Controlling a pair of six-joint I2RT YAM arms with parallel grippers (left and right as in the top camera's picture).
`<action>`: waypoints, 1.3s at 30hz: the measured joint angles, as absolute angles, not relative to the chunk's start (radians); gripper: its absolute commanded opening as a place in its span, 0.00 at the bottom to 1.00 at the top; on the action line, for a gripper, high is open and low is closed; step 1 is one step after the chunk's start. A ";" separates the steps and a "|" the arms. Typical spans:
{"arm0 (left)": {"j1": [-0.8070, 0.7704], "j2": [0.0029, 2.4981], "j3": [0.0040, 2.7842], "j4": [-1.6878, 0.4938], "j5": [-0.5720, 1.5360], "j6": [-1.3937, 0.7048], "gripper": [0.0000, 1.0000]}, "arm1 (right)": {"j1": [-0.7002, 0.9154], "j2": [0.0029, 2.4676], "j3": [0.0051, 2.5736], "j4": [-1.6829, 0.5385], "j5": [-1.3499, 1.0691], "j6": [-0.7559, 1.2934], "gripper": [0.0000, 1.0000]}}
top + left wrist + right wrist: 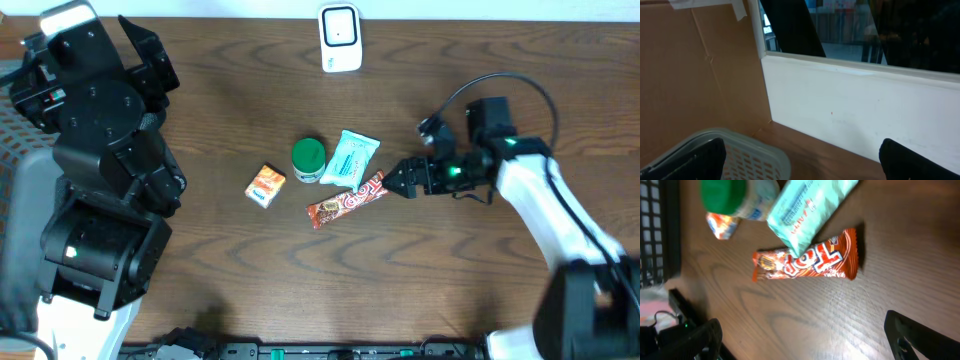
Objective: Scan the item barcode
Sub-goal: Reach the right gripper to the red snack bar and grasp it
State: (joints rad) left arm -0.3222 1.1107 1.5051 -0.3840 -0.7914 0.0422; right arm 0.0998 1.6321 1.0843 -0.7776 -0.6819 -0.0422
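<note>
The right claw [401,186] is hovering low over the middle of the desk [450,290], its jaws standing wide apart and holding nothing. In the right wrist view the claw [802,324] is showing only bare wood between its two dark fingers [695,342]. It is pointing toward the desk's left edge, straight at the candy bar [346,200].

The candy bar [807,262] is lying flat just ahead of the fingertips, clear of them, with its orange wrapper facing up. It is sitting at a slant near the desk's centre, its right end nearest the claw and its left end angling toward the near edge.

A pale green packet [350,157] is lying just beyond the bar, on the far-edge side, and in the wrist view one corner of the packet [807,212] is overlapping the bar's wrapper. A green-capped bottle [308,160] is resting against the packet's left side. A small orange box [266,186] is sitting just beside the bottle, further toward the left edge.

A white scanner [340,38] is standing at the far edge, well apart from the group.

The left claw [802,145] is being held up off the desk by the left edge, jaws wide apart and empty, facing a grey basket [760,155], a cardboard panel [695,75] and a white wall [855,105].
</note>
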 measured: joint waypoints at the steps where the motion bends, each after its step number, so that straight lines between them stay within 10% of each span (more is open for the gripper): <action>1: -0.322 1.111 1.505 -0.384 -0.791 0.042 0.98 | 0.099 1.674 1.084 -0.769 -0.697 -0.055 0.99; 15: -0.322 1.111 1.505 -0.387 -0.791 0.042 0.98 | 0.156 1.984 1.131 -0.633 -0.859 -0.022 0.97; 17: -0.322 1.111 1.505 -0.387 -0.791 0.042 0.98 | 0.189 2.015 1.154 -0.616 -0.877 -0.004 0.78; 19: -0.322 1.111 1.505 -0.387 -0.791 0.042 0.98 | 0.208 2.039 1.164 -0.603 -0.873 0.008 0.23; 21: -0.322 1.110 1.505 -0.387 -0.791 0.042 0.98 | 0.215 2.063 1.166 -0.598 -0.862 0.013 0.01; 39: -0.322 1.038 1.505 -0.392 -0.791 0.042 0.98 | 0.084 1.731 1.127 -0.899 -0.628 -0.008 0.01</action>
State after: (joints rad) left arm -0.3222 1.0378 1.5051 -0.3920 -0.7914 0.0422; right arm 0.0837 1.7306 1.1271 -0.8993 -0.6281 -0.0078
